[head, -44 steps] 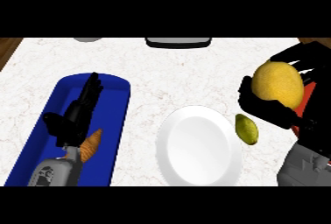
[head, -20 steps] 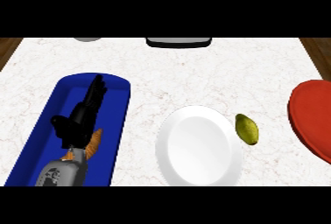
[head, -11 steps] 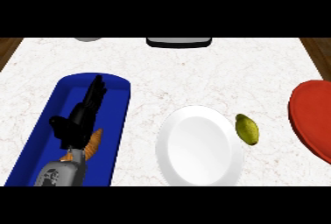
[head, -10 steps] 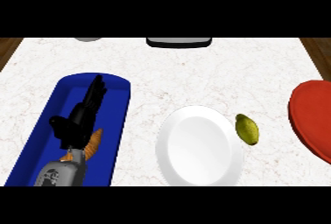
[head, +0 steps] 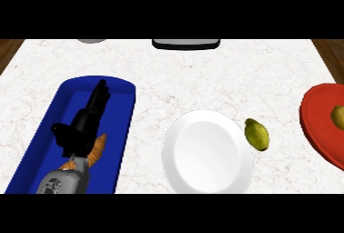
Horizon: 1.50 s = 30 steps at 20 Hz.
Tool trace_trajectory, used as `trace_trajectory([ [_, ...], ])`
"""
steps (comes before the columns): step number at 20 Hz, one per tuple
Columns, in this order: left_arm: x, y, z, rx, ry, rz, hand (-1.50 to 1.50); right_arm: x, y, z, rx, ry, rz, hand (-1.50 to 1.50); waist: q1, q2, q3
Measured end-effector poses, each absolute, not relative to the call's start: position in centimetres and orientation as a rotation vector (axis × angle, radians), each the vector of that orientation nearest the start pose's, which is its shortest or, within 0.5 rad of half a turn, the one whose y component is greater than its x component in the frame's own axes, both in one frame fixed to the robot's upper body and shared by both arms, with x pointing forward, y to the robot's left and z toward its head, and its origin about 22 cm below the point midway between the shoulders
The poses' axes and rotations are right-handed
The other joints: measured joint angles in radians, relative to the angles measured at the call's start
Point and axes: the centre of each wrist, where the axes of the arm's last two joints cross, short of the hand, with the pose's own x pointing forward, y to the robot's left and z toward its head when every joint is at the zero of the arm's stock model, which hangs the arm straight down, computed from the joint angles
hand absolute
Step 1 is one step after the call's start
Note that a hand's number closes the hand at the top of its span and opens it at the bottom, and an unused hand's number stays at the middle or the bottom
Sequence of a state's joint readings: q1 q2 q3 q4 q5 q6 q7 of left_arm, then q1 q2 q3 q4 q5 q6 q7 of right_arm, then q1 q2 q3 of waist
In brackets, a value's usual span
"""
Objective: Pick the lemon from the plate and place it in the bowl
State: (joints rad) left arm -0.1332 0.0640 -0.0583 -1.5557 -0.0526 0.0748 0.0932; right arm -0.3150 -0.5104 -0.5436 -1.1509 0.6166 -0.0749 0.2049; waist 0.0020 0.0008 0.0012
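A yellow lemon (head: 338, 118) lies in the red bowl (head: 316, 123) at the right edge, cut off by the frame. The white plate (head: 201, 159) sits at centre with nothing on it. A small olive-green fruit (head: 256, 134) rests on the counter against the plate's right rim. My left hand (head: 80, 129) lies open over the blue tray (head: 121, 109), fingers straight and pointing away. My right hand does not show.
An orange item (head: 98, 146) pokes out beneath my left hand in the blue tray. A dark appliance (head: 185, 43) and a grey round object (head: 91, 40) stand at the counter's far edge. Wood floor shows past the counter's corners.
My right hand, which held the lemon over the red bowl, has left the view. The lemon now lies in the bowl. The left hand has moved slightly to the right.
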Motion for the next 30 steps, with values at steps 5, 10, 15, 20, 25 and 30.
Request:
trace_trajectory([
  [5, 27.5, 21.7, 2.9, 0.073, -1.595, -0.11, 0.0, 28.1, -46.1, 8.8, -1.141, -1.303, 0.003, -1.5, -0.002, 0.0, 0.0],
  [10, 27.1, 21.6, 2.4, 0.072, -1.59, -0.107, 0.0, 26.9, -46.4, 10.9, -1.166, -1.41, -0.127, -1.5, -0.007, -0.002, -0.001],
  [15, 27.0, 21.5, 2.6, 0.079, -1.594, -0.104, 0.0, 24.2, -46.7, 11.8, -1.106, -1.441, -0.25, -1.5, -0.01, -0.003, -0.001],
  [20, 26.7, 21.8, 2.8, 0.075, -1.595, -0.099, 0.0, 20.2, -48.1, 12.4, -1.013, -1.489, -0.343, -1.5, -0.013, -0.004, -0.002],
  [25, 26.4, 21.7, 2.9, 0.071, -1.589, -0.102, 0.0, 16.9, -48.4, 11.4, -0.932, -1.53, -0.374, -1.5, -0.01, -0.003, -0.002],
  [30, 26.7, 21.2, 3.2, 0.07, -1.588, -0.103, 0.0, 13.7, -48.7, 10.6, -0.878, -1.555, -0.35, -1.5, -0.009, -0.003, -0.001],
])
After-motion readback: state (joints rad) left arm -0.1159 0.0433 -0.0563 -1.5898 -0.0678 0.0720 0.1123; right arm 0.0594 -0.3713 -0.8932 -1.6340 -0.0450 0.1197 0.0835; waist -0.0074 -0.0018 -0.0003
